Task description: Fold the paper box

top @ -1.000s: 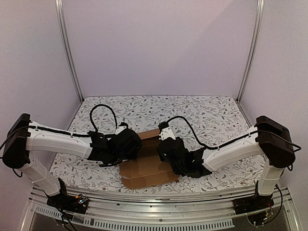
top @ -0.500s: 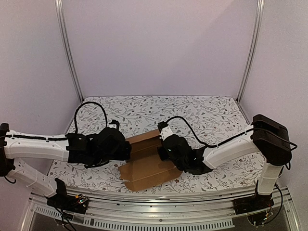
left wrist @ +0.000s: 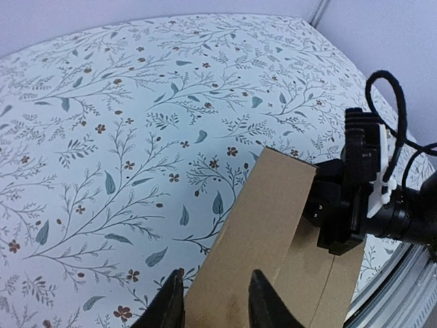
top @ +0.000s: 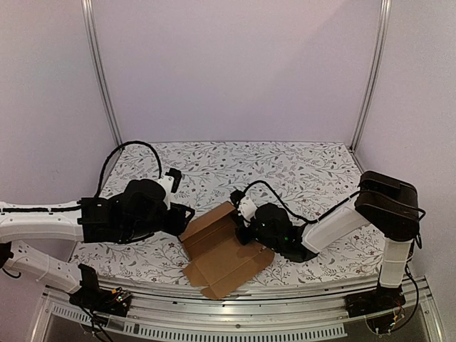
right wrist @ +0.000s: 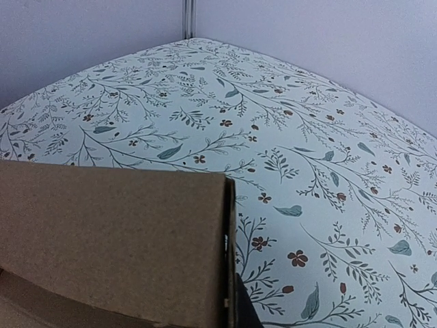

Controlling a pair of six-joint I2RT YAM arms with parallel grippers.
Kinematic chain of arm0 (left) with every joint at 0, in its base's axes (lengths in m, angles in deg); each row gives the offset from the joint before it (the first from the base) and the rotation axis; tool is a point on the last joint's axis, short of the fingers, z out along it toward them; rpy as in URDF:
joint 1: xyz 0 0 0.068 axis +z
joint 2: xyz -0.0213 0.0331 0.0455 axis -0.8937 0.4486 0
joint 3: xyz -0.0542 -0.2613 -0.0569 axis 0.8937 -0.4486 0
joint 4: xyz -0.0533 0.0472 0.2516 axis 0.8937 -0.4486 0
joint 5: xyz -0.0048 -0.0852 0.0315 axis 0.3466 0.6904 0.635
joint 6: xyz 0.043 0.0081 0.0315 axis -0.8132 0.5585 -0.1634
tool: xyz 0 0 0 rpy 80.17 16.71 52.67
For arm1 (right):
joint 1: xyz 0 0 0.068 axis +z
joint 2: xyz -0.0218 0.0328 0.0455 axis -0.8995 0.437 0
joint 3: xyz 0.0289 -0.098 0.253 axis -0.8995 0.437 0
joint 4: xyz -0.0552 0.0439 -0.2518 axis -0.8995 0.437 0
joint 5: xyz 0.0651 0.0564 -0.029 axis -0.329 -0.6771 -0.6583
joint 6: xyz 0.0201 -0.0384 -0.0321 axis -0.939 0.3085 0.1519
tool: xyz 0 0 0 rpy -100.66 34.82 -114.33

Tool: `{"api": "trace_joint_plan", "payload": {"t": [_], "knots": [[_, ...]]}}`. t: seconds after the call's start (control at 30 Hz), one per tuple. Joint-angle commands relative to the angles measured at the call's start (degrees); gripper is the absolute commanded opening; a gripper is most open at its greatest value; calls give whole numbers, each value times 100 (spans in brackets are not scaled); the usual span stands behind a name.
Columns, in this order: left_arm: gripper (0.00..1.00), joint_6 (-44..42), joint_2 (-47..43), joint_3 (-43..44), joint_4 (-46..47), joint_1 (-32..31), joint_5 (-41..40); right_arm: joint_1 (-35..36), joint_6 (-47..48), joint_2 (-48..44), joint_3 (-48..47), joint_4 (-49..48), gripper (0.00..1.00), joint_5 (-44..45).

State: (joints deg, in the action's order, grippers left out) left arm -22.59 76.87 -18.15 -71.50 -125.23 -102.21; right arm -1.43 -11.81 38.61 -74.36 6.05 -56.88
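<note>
The floral worktop [top: 299,171] lies bare across the upper half of the top view, with open room out to its far and side edges. The paper box [top: 226,258], a flat creased brown sheet lying askew, sits low at centre, its lowest corner close to the worktop's near edge. The right gripper [top: 242,216] is clenched on the sheet's upper right edge, where a flap stands raised. The left gripper [left wrist: 213,304] is released, parted over the upper left panel.

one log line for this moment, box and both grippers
paper box: one panel raised | left gripper: open, above its left edge | right gripper: shut on paper box
</note>
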Motion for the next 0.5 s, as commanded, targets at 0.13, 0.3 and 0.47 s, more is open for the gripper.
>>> {"api": "trace_joint_plan", "payload": {"t": [0.13,0.3,0.47], "knots": [[0,-706,625,584,939,437,1133,-81,153,309,103,-669,0,-678],[0,-726,1101,702,1437,571,1716,-82,147,413,187,-936,0,-755],[0,-588,1575,755,1927,713,2124,-82,85,532,185,-1068,0,-829]]}}
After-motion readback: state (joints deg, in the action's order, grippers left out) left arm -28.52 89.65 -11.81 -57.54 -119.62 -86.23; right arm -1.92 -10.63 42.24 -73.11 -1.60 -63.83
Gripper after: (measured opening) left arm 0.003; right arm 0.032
